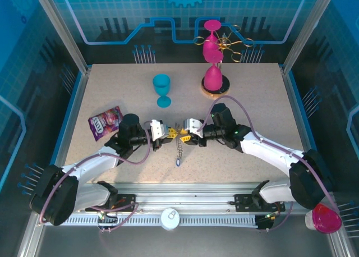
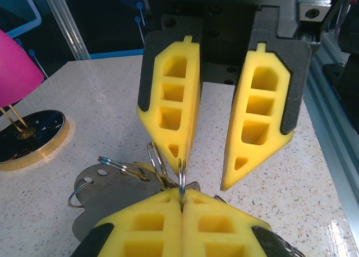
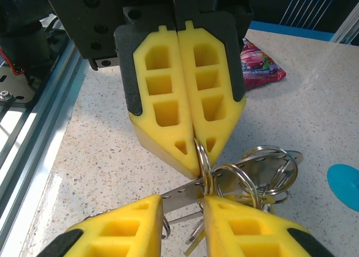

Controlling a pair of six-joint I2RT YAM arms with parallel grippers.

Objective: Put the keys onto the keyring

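Note:
Both grippers meet nose to nose at the table's middle. My left gripper is shut on the edge of a thin metal keyring, which stands upright. My right gripper is open, and the ring rests against one of its fingers. Behind the ring lies a bunch of further rings on a flat holed metal plate. Keys with yellow parts hang in that bunch, mostly hidden. A short chain dangles below.
A blue goblet stands behind the grippers. A purple snack packet lies to the left. A stand of pink goblets is at the back right. The aluminium rail runs along the near edge.

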